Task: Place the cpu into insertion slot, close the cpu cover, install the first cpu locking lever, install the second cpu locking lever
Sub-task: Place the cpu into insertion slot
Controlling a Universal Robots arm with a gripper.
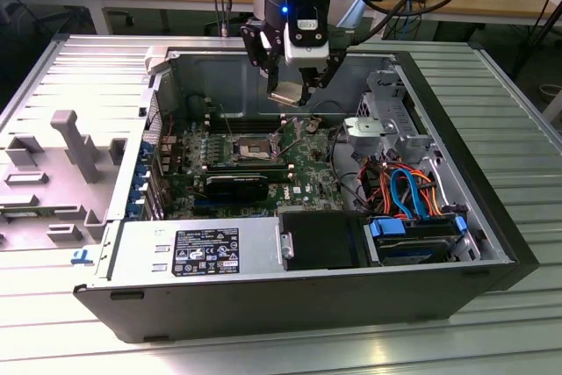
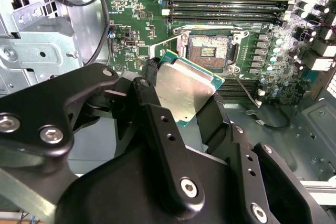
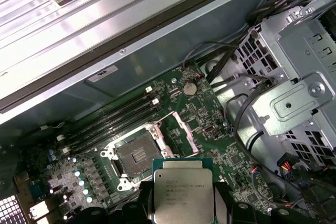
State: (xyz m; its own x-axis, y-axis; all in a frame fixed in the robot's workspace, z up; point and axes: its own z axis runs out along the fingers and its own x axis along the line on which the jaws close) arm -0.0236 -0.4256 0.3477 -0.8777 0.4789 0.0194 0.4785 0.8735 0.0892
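Observation:
My gripper (image 1: pixel 294 91) hangs inside the open computer case, shut on the cpu (image 1: pixel 287 97), a small square chip with a silvery face and green edge. In both wrist views the cpu (image 2: pixel 186 90) (image 3: pixel 184 190) sits clamped between the black fingers (image 2: pixel 152 100), held in the air. The insertion slot (image 1: pixel 255 148) (image 2: pixel 210 52) (image 3: pixel 137 155) lies below and a little to one side of the chip, its dark centre uncovered. The cpu cover (image 3: pixel 181 128) stands raised beside the socket as a thin silvery frame.
Long black memory slots (image 2: pixel 226 4) run beside the socket. A silver drive cage (image 1: pixel 386 120) and coloured cables (image 1: pixel 408 186) fill the exterior view's right; a power supply (image 1: pixel 198 248) lies along the front. A grey plastic shroud (image 1: pixel 75 142) rests outside the case.

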